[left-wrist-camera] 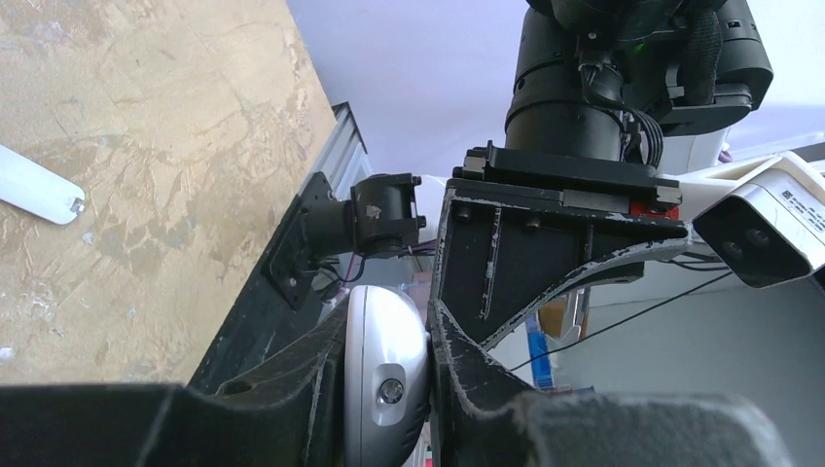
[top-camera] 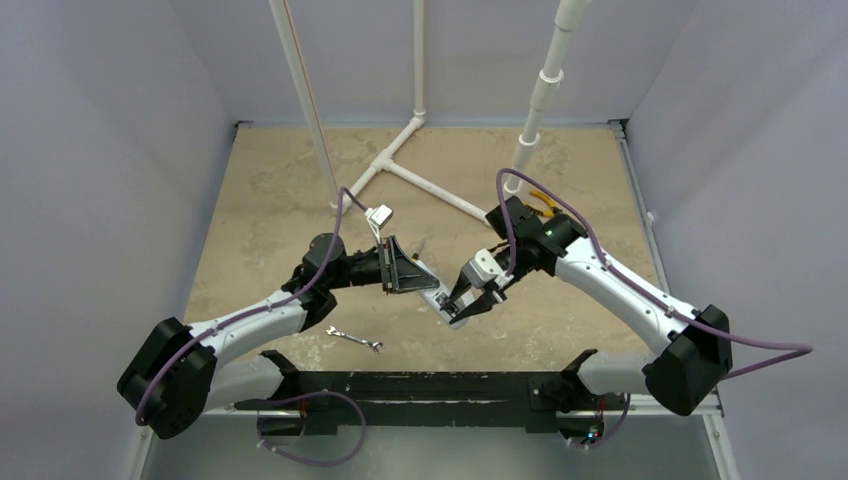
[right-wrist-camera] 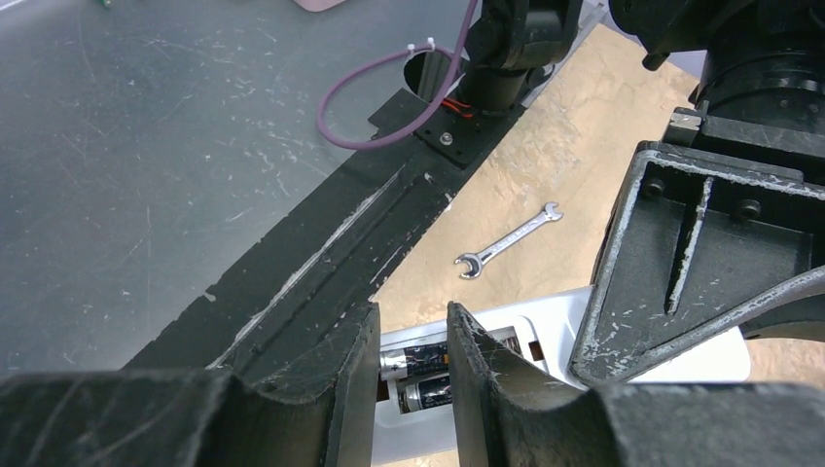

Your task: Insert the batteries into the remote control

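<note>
The white remote control (top-camera: 441, 297) hangs just above the table centre, with my left gripper (top-camera: 424, 284) shut on one end. In the left wrist view its rounded end (left-wrist-camera: 385, 375), with a small clear emitter, is squeezed between the two black fingers of the left gripper (left-wrist-camera: 387, 321). My right gripper (top-camera: 463, 304) hovers over the other end, jaws a little apart. In the right wrist view two batteries (right-wrist-camera: 424, 357) lie side by side in the remote's open compartment (right-wrist-camera: 533, 336), seen through the gap of the right gripper (right-wrist-camera: 413, 316). Nothing sits between those fingers.
A small white cover piece (left-wrist-camera: 34, 185) lies on the tan table. A steel wrench (top-camera: 356, 340) rests near the front edge by the black base rail (top-camera: 420, 385). White pipes (top-camera: 420, 170) stand at the back, with a yellow-handled tool (top-camera: 543, 203) behind the right arm.
</note>
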